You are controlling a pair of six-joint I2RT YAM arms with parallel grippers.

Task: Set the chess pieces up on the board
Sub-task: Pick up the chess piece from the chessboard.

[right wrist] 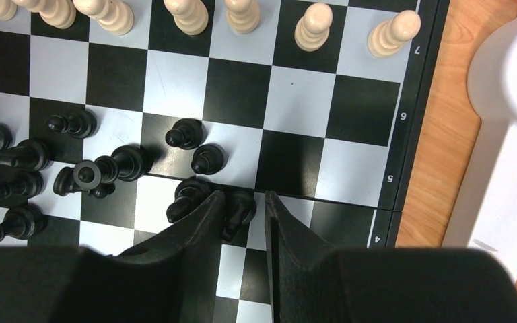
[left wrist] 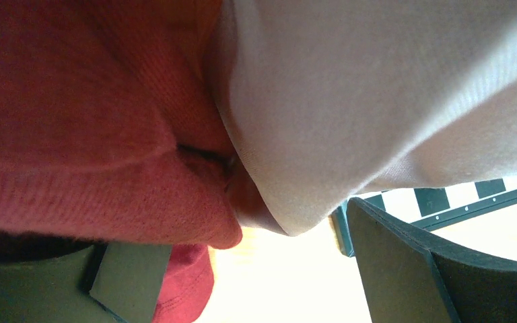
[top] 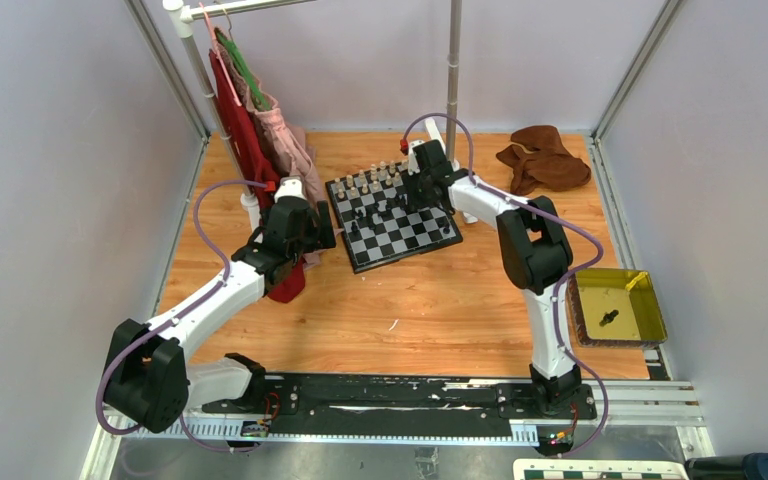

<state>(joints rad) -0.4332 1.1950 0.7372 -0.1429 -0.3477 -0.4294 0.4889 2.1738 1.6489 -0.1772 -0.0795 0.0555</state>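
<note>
the right gripper (right wrist: 244, 199) has its jaws half open around one black piece (right wrist: 240, 212) in the middle of the board (right wrist: 296, 87), ready to pinch it; it may not be squeezing yet. the left gripper (left wrist: 262, 269) hangs wide open and empty by the hanging clothes (left wrist: 377, 101).

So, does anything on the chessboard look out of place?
Yes. The black pieces are bunched in the middle of the board, several lying on their sides instead of standing in rows. The cream pieces stand upright in two rows.
</note>
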